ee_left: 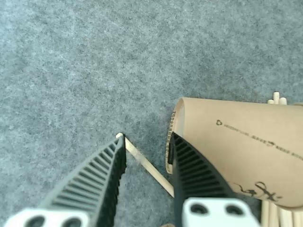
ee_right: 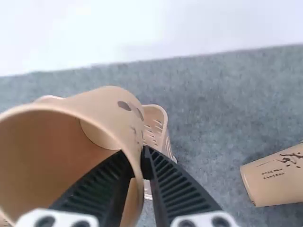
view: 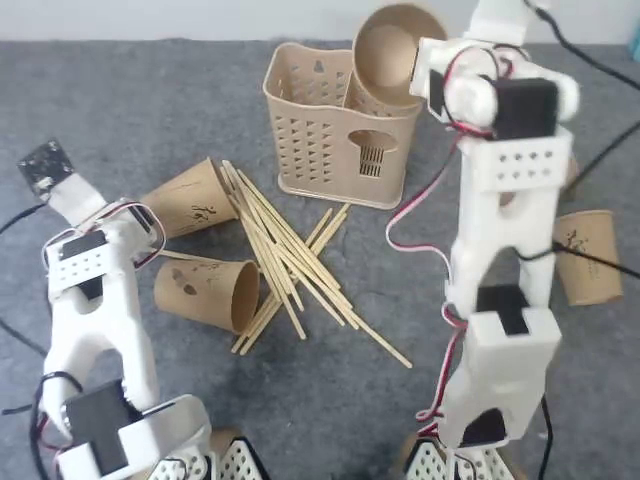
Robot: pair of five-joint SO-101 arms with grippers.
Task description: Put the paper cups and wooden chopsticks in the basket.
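My right gripper [ee_right: 142, 152] is shut on the rim of a brown paper cup [ee_right: 61, 142], held tilted above the tan slotted basket [view: 320, 130]; in the high view this cup [view: 390, 45] hangs over the basket's far right corner. My left gripper [ee_left: 146, 142] is open low over the carpet, one finger [ee_left: 189, 170] against the end of a cup [ee_left: 241, 142] lying on its side. A single chopstick [ee_left: 147, 163] lies between the fingers. A pile of wooden chopsticks [view: 290, 255] fans out in front of the basket. Two cups [view: 190, 200] [view: 205, 292] lie left of it.
Another paper cup [view: 585, 255] lies on its side right of the right arm, also seen from the right wrist as a cup [ee_right: 274, 182]. Grey carpet covers the table. Red and black cables trail beside the right arm.
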